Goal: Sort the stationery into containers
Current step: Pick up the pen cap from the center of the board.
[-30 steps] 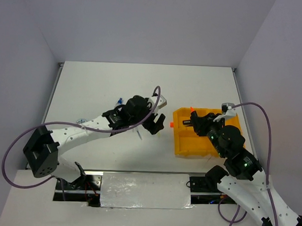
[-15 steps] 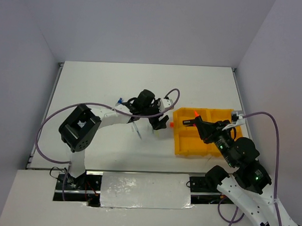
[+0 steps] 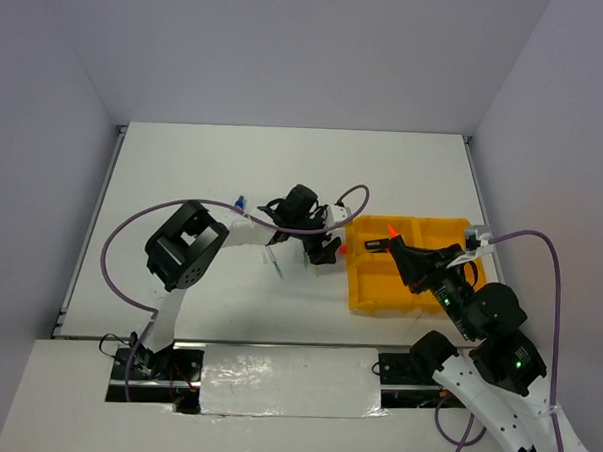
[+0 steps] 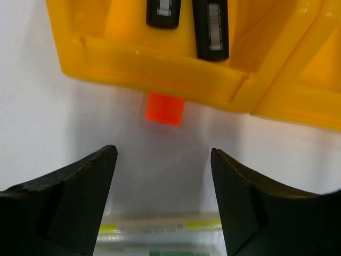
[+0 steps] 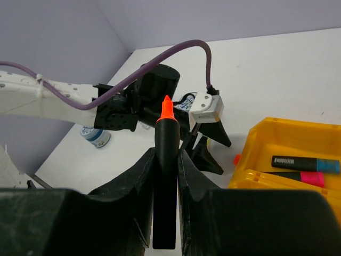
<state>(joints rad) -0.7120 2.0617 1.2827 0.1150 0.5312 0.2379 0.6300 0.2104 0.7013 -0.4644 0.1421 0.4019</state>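
Right tool (image 5: pixel 166 154) tight around orange-tipped highlighter (image 5: pixel 167 130); left tool (image 4: pixel 162 160) agape near orange highlighter cap; barcodes (image 4: pixel 212 26) unreadable.

– Showing white shells along the left arm (image 3: pixel 243 233) and the right arm (image 3: pixel 504 400)?
– Showing white, yes, and bulging with black joint housings (image 3: pixel 185 246) between.
– Trailing anything?
– Trailing a purple cable (image 5: pixel 181 45) off each. Ending in matte black, wedge-shaped fingers (image 4: pixel 58 205) on the left gripper (image 4: pixel 162 197).
– Glowing anywhere?
– Glowing green, one tiny light (image 3: pixel 446 301) on the right forearm.

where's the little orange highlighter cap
In the left wrist view the orange highlighter cap lies on the table just outside the tray, ahead of the open left end effector.
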